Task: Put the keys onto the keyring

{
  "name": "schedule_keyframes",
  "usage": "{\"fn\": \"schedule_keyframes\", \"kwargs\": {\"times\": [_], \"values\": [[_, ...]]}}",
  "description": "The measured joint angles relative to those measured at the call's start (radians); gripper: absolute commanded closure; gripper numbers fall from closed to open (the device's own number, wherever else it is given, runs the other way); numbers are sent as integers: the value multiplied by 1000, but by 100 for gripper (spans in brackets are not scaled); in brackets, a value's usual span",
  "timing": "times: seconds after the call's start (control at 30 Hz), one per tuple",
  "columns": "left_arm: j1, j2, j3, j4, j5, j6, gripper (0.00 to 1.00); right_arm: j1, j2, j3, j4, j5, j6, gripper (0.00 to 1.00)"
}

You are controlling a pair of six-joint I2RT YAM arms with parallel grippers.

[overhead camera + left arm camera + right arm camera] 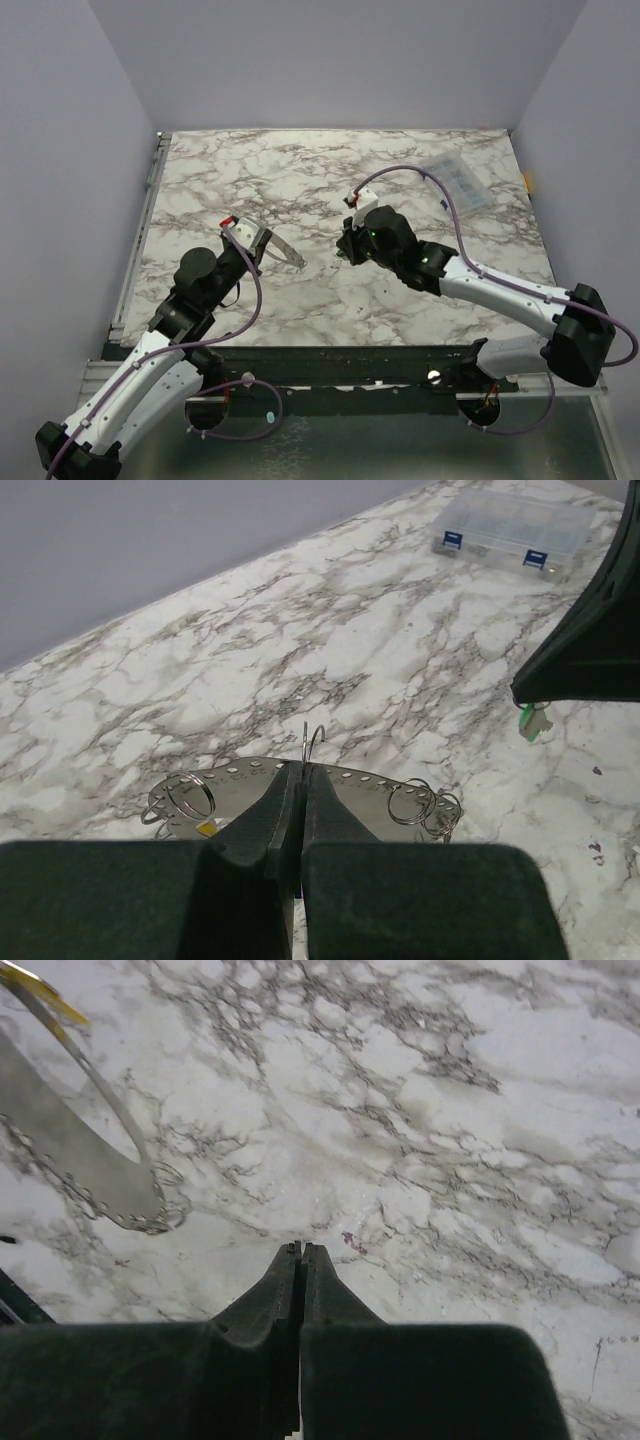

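The keyring (375, 783) is a curved grey metal strip with small holes and thin wire rings (410, 802) on it. My left gripper (302, 768) is shut on its middle, and a wire hook (312, 738) sticks up just past the fingertips. A yellow bit (207, 827), the yellow key as far as I can tell, shows at the strip's left end. In the top view the left gripper (262, 243) holds the keyring (287, 250) out to the right. My right gripper (301, 1247) is shut. The green key (530, 723) sticks out below its black fingers (590, 650).
A clear plastic box (512, 532) with blue latches lies at the far right of the marble table (300, 170). Purple cables (455, 215) loop over both arms. Grey walls stand on three sides, and a metal rail (140, 230) runs along the table's left edge.
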Motion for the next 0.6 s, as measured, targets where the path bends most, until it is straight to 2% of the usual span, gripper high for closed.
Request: {"fn": "schedule_keyframes", "kwargs": {"times": [0.17, 0.6], "values": [[0, 13, 13, 0, 87, -11, 100, -1, -85, -5, 39, -125, -76, 99], [0, 58, 16, 43, 372, -43, 100, -1, -179, -19, 15, -491, -205, 99]]}}
